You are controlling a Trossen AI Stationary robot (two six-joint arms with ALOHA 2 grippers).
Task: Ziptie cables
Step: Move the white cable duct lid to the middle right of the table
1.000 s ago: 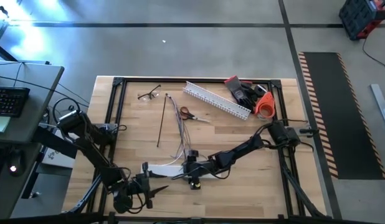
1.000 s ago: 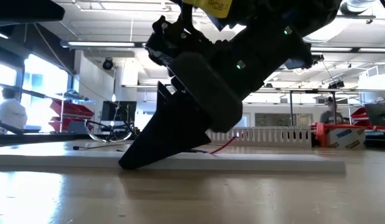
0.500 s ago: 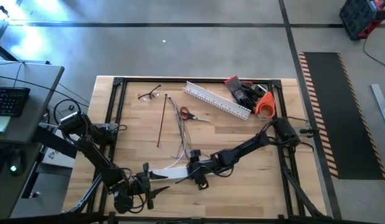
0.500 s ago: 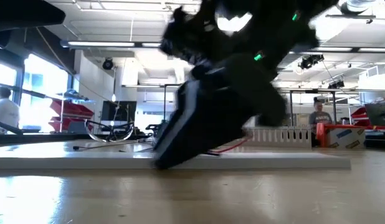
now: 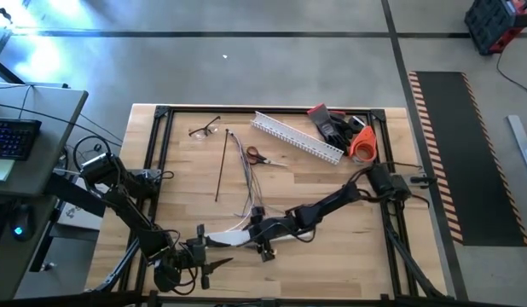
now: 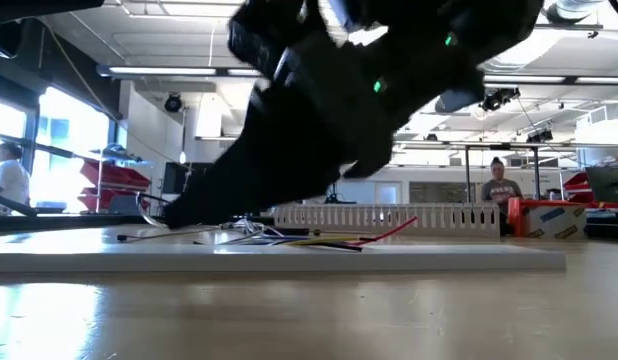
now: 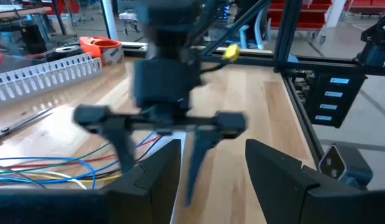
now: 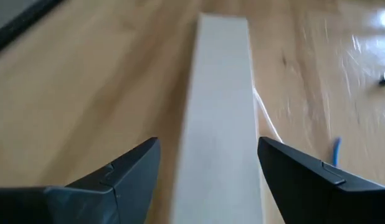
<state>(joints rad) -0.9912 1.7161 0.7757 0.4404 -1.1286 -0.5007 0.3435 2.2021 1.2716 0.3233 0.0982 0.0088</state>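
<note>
The cables (image 5: 246, 183) lie loose on the table's middle, and their coloured ends (image 7: 55, 168) spread beside a flat white cover strip (image 5: 225, 232). The thin black ziptie (image 5: 222, 166) lies straight on the wood to their left. My right gripper (image 5: 257, 234) is open and low over the strip's middle. Its fingers stand on either side of the strip (image 8: 220, 93), and I see no touch. My left gripper (image 5: 204, 251) is open near the strip's left end, facing the right gripper (image 7: 161, 118). In the low view the right gripper (image 6: 289, 130) hangs above the strip (image 6: 289, 258) and the cables (image 6: 299, 238).
A white slotted duct (image 5: 296, 136), red-handled scissors (image 5: 257, 156), glasses (image 5: 204, 130), an orange tape roll (image 5: 361, 145) and a dark red-black tool (image 5: 327, 119) lie along the far side. Black frame rails (image 5: 161, 153) border the table. Bare wood lies at the near right.
My right gripper swung a little toward the table's right edge, then back toward the left along the white strip. In the low view its fingertip, which stood down at the strip, now sits higher, and the cables behind it have come into view.
</note>
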